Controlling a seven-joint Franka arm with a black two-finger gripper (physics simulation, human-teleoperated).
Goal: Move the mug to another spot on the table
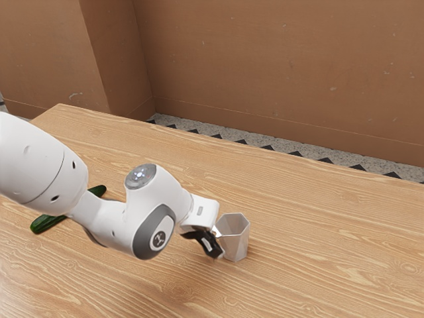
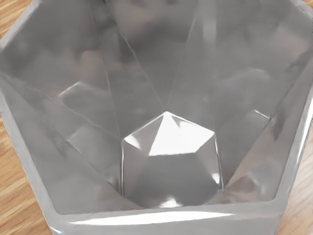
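A grey faceted mug [image 1: 234,237] stands upright on the wooden table [image 1: 318,218], toward its front middle. My gripper [image 1: 213,244] is low at the mug's side nearest the exterior view's left, shut on the wall at the rim. One black finger lies against the outside of that wall. The wrist view looks straight down into the mug [image 2: 166,147] from close above, to its pale bottom, and the rim under my hand runs along the lower edge.
A dark green cucumber lies on the table at the exterior view's left, partly behind my arm. Brown walls stand beyond the table's far edge. Bare wood stretches to the right of the mug.
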